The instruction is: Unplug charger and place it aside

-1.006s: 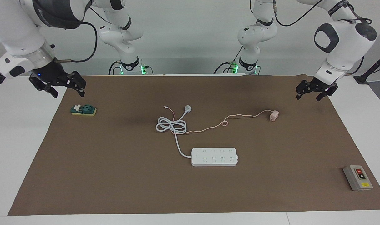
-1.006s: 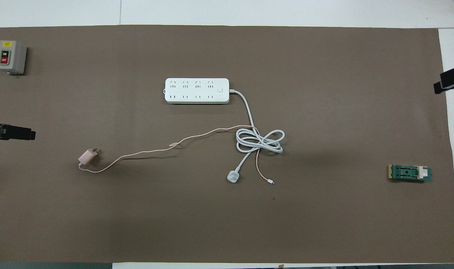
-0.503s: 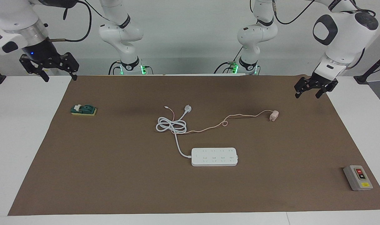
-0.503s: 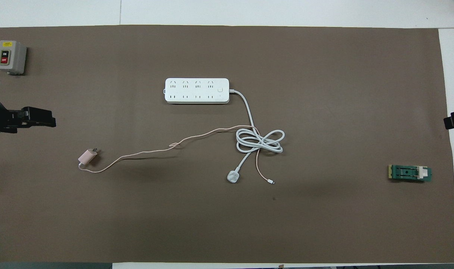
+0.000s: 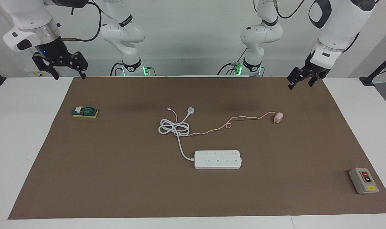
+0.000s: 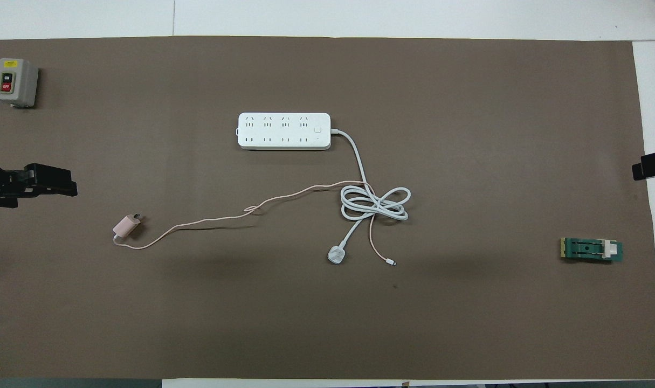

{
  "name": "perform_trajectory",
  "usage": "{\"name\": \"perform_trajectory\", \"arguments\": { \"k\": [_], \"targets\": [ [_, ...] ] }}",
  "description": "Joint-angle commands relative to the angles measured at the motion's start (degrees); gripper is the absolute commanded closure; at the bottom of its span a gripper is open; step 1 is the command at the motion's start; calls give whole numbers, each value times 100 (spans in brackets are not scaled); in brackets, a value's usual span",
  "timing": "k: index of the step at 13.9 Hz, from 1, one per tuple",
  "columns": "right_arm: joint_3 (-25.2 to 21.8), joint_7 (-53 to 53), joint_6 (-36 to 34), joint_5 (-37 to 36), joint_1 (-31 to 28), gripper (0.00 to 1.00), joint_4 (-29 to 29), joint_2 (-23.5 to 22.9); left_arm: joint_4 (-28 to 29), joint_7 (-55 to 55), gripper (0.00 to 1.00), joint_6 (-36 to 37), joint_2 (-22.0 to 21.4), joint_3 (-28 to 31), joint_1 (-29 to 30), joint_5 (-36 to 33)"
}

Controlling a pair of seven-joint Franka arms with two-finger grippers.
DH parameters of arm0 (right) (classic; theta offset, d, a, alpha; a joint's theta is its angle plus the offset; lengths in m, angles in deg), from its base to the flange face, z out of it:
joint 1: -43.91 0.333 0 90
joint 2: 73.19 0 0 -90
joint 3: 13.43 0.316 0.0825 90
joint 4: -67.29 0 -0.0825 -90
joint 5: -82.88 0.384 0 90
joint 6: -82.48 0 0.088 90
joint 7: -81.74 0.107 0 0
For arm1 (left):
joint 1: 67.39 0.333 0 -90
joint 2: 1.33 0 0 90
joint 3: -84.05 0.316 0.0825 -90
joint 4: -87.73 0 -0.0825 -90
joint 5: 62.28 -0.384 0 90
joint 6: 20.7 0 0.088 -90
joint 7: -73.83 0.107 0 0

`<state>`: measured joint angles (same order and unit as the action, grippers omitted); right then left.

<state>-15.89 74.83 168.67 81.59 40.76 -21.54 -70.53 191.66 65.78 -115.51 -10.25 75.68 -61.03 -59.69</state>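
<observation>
L gripper hung raised over mat edge at L arm's end, fingers spread, empty, wrist tilted down. R gripper raised at R arm's end, fingers apart, empty, pointed down. Elbows bent high.

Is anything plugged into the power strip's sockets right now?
No. Every socket on the power strip shows bare. The charger lies on the mat toward the left arm's end, nearer the robots. What is under the strip is hidden.

Overhead view: right gripper cut off at the frame edge, only a dark tip visible; left gripper partly cut off likewise; power strip socket markings illegible
</observation>
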Motion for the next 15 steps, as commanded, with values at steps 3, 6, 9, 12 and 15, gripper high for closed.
{"name": "perform_trajectory", "arguments": {
  "k": [3, 6, 9, 12, 15],
  "targets": [
    [114, 103, 83, 112, -141, 0, 40, -91, -365, -65, 0, 429, 48, 11, -29, -39],
    [96, 103, 39, 103, -115, 0, 32, -47, -461, -21, 0, 411, 153, -16, -56, -171],
    [96, 85, -75, 112, -124, 0, 58, -47, -1223, -21, 0, 918, 582, -252, -64, -180],
    [78, -11, -532, 121, -141, 0, 190, -47, -1315, -21, 0, 904, 690, -350, -64, -128],
    [78, -29, -533, 112, -98, 0, 172, -38, -840, -56, 0, 667, 461, -350, -64, -110]
  ]
}}
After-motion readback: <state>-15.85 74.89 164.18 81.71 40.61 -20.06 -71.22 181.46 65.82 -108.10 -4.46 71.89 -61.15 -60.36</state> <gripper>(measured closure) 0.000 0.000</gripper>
